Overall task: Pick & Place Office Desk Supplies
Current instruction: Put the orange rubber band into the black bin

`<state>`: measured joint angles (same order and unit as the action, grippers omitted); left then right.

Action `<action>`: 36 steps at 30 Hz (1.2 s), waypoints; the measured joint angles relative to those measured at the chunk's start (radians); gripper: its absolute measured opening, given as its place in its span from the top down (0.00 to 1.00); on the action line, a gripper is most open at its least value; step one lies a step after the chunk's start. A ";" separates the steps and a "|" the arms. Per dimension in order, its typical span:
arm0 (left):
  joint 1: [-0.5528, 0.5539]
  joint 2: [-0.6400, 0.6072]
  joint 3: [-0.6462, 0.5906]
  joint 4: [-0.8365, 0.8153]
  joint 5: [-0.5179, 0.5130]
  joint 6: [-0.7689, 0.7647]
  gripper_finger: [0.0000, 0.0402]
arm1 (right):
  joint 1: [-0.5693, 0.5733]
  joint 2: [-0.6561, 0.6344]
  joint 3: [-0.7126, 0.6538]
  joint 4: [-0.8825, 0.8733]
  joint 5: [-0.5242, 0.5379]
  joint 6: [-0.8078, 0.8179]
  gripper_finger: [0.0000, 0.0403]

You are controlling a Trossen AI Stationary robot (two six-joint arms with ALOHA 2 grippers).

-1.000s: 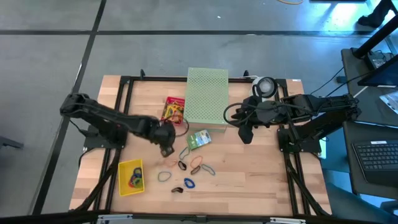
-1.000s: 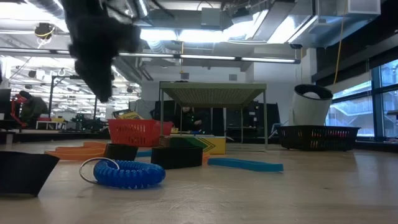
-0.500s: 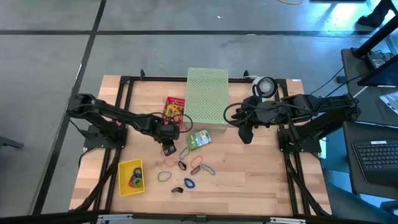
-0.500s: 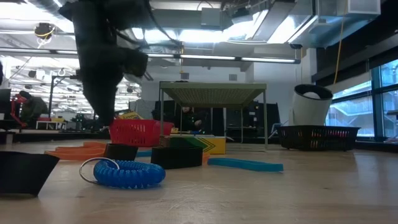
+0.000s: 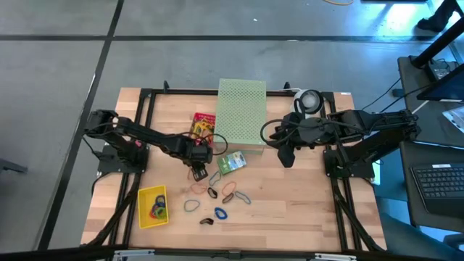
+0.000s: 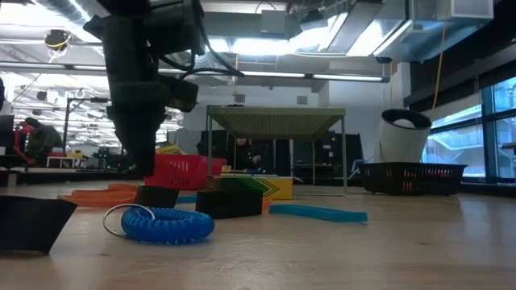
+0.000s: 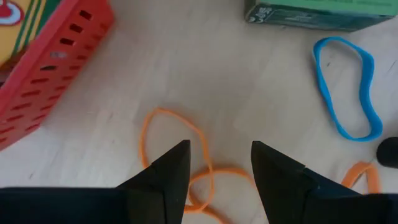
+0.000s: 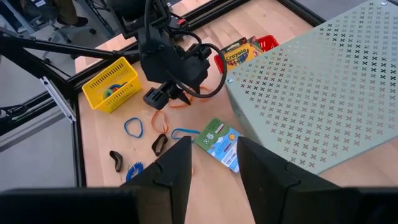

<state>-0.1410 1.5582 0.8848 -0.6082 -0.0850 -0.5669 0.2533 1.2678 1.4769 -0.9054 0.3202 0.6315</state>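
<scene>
Orange rubber-band loops (image 7: 177,155) lay on the wooden worktop (image 5: 290,210) directly beneath the left tool (image 7: 214,171), fingers apart and holding nothing, beside the red basket (image 7: 50,74), while the right tool (image 8: 214,165) hung parted near the perforated box (image 5: 241,114).

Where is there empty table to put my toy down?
Bare wood lies on the table right of the blue band, below the right pincer. It is crowded between the yellow basket and the green box.
</scene>
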 joint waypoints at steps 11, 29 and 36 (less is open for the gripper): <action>-0.002 0.109 0.005 0.022 -0.005 -0.012 0.59 | 0.000 0.000 0.000 0.000 -0.020 0.000 0.68; 0.014 0.151 0.003 0.022 0.048 -0.016 0.99 | 0.000 0.000 0.000 0.001 -0.051 0.000 0.68; 0.016 0.148 0.005 0.007 0.101 -0.014 1.00 | 0.000 0.000 0.000 0.001 -0.052 0.000 0.68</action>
<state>-0.1253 1.7060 0.8899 -0.6012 0.0159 -0.5808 0.2535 1.2678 1.4769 -0.9047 0.2684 0.6311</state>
